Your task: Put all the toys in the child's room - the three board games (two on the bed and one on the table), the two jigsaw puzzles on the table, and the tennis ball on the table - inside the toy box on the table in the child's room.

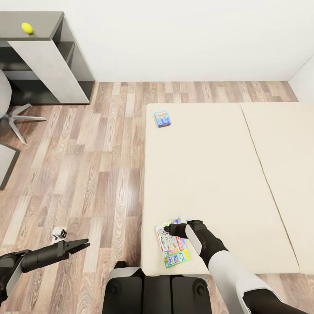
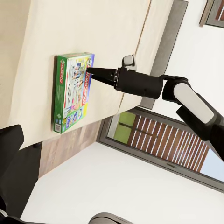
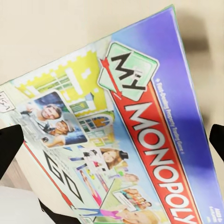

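Note:
A green-edged Monopoly board game (image 1: 173, 247) lies flat on the near left corner of the bed (image 1: 209, 174). My right gripper (image 1: 168, 228) hovers open just over its far end, fingers spread to either side of the lid (image 3: 126, 121). The left wrist view shows that box (image 2: 72, 91) with the right gripper (image 2: 89, 71) at its edge. A smaller blue board game (image 1: 162, 118) lies at the bed's far left corner. The tennis ball (image 1: 27, 28) rests on the dark grey cabinet (image 1: 43, 22). My left gripper (image 1: 82, 245) hangs open over the floor, left of the bed.
Wood-plank floor (image 1: 96, 165) stretches between the bed and the cabinet. A chair base (image 1: 17, 115) stands at the far left. A small white object (image 1: 59, 233) is mounted on my left gripper. A dark-framed window (image 2: 154, 140) stands beyond the bed.

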Tool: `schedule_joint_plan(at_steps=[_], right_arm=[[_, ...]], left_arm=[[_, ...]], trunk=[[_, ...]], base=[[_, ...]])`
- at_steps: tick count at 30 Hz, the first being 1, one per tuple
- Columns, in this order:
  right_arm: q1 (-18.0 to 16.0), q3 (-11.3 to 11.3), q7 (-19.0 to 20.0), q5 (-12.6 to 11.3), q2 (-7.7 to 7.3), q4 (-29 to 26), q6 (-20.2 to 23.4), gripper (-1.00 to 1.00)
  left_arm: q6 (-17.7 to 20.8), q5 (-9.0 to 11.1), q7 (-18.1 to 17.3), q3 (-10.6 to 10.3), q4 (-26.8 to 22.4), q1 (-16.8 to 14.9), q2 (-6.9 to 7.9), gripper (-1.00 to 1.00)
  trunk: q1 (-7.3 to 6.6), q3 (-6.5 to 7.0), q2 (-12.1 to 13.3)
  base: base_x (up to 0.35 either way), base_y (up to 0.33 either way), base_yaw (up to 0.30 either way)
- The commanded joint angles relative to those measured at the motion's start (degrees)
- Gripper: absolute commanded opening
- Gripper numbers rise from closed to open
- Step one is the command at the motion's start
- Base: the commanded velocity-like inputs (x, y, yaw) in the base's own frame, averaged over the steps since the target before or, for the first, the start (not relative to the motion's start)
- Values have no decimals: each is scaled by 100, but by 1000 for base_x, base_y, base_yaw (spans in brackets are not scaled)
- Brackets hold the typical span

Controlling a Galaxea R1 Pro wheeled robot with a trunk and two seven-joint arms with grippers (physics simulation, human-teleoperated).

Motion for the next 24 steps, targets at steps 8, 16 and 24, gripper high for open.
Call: schedule_joint_plan(at_steps=[8, 16, 24], right_arm=[[-1, 15, -2, -16, -3, -7, 25, 100], [-1, 13, -2, -24, -3, -7, 25, 100], [-1, 2, 16, -32, -23, -7, 48, 100]], left_arm=[[61, -2, -22, -5, -1, 1, 1, 100], [61, -2, -22, -6, -1, -4, 1, 100], [61, -2, -22, -1, -1, 0, 1, 100]], trunk=[[3, -6, -8], [3, -6, -8], [3, -6, -8]], base=[[0, 0, 0], [0, 60, 0], [0, 15, 0]])
